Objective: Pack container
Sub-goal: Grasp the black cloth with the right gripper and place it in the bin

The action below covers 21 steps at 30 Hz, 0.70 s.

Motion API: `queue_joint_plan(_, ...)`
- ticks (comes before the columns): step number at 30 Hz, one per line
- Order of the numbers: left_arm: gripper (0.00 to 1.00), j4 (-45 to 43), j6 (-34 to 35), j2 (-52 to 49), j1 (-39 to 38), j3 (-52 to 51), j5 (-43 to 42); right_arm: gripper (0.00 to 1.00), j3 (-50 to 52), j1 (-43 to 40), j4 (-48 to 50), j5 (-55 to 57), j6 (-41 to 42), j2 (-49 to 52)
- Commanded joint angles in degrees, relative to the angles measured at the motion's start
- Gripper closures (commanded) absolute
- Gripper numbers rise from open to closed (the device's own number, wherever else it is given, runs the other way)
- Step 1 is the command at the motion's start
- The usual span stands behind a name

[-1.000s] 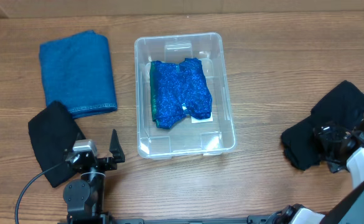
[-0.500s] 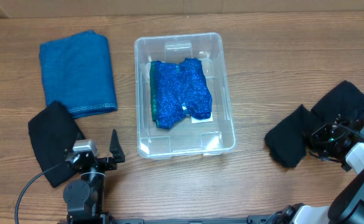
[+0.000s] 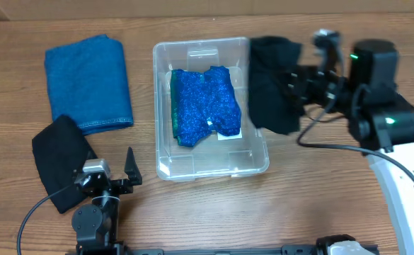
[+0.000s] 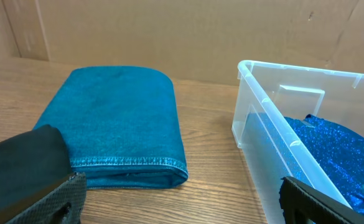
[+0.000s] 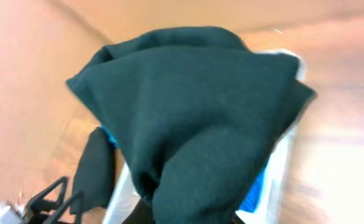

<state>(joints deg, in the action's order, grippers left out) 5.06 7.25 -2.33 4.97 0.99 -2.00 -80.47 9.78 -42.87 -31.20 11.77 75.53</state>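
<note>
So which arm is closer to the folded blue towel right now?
Left. The left gripper sits just in front of the towel, not touching; the right gripper, holding a dark cloth, is across the bin.

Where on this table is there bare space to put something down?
Bare wood lies in front of the container, and in the strip between it and the blue towel. Crowded: its right rim, under the held black cloth, and around the other black cloth.

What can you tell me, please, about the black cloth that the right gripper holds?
The black cloth is soft, dark fabric, bunched and drooping in folds. It hangs from the right gripper at the container, overlapping its right rim in the overhead view. Whether it touches that rim cannot be told.
</note>
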Motion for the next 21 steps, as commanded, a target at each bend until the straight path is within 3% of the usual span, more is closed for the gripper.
queue_joint_plan(1, 0.00, -0.22, -1.05, 0.09, 0.11, -0.42, -0.55, 0.96, -6.58, 6.84, -1.03, 5.07, -4.13, 7.98)
queue_joint_plan(13, 0.00, -0.22, -1.05, 0.09, 0.11, -0.42, -0.55, 0.96, -7.26, 21.84, -22.64, 11.52, -58.05, 25.14)
queue_joint_plan(21, 0.00, -0.22, -1.05, 0.09, 0.11, -0.42, -0.55, 0.96, -6.16, 28.20, -21.24, 11.67, -61.77, 30.38)
